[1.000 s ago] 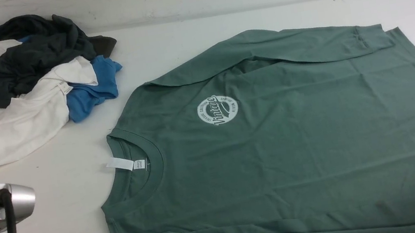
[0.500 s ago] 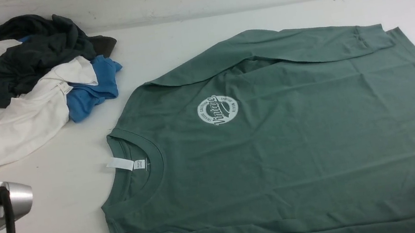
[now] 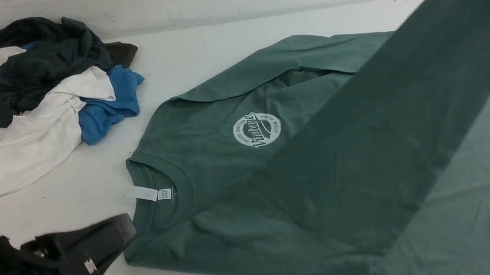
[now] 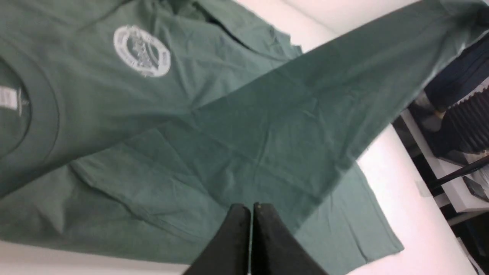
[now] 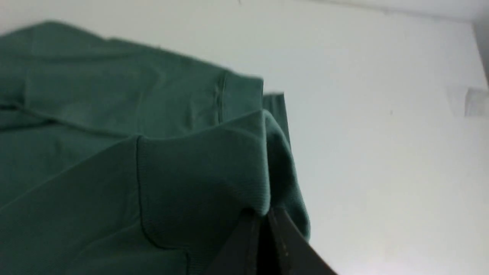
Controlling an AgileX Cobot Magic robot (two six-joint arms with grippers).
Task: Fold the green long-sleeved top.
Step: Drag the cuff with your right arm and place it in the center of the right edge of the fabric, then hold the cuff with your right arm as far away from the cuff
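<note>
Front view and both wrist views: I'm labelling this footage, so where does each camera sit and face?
Front view: between the arms, facing forward at the sage-green long-sleeved cotton top and a multicoloured garment pile; left gripper shows.
Left wrist view: on that wrist, looking past the shut left gripper at the top's white round logo.
Right wrist view: on that wrist, past the right gripper pinching the ribbed cuff.
Shared: front and left wrist views both show logo and raised sleeve.

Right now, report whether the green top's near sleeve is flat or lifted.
Lifted: the right gripper is shut on its cuff, holding the sleeve stretched above the green long-sleeved top.
</note>
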